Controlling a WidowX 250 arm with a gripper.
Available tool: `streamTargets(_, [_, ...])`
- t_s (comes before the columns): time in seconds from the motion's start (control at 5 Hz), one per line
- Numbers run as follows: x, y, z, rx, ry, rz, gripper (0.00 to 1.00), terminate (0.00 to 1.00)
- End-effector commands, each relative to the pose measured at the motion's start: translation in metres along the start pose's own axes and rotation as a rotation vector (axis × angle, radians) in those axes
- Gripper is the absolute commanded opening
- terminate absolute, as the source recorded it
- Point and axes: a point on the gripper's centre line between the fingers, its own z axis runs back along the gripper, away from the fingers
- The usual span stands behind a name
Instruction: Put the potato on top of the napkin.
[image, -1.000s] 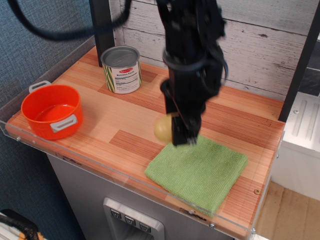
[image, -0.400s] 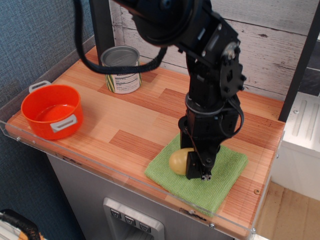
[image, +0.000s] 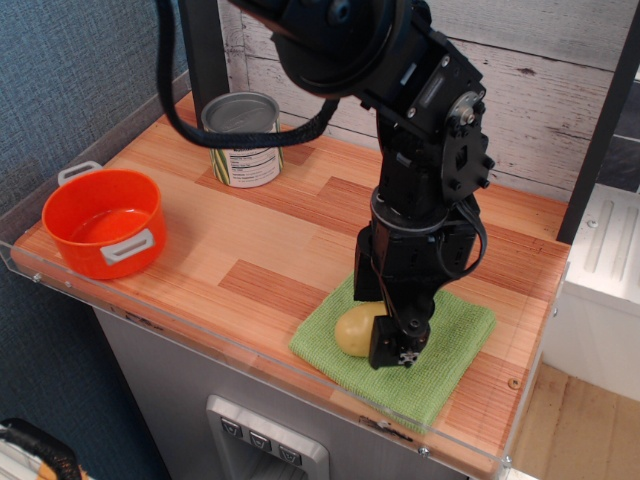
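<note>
while releasing potato (image: 356, 330), hand (image: 385, 342) over napkin (image: 440, 355)

The potato (image: 355, 331) is a small, smooth, yellowish-tan oval, its long axis roughly level. It sits on the napkin (image: 440, 360), toward the cloth's 9 o'clock side, with its right end hidden. The napkin is a square, bright light-green woven cloth lying flat on the wooden counter, turned so one corner points toward 5 o'clock.
</note>
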Motion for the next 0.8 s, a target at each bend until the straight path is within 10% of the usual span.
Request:
streamTargets(0.0, [-0.015, 0.016, 0.067, 0.049, -0.051, 0.089, 1.00, 0.00])
streamTargets(0.4, [-0.053, 0.058, 0.096, 0.056, -0.022, 0.403, 1.00, 0.00])
streamTargets(0.6, [-0.059, 0.085, 0.101, 0.037, -0.063, 0.564, 1.00, 1.00])
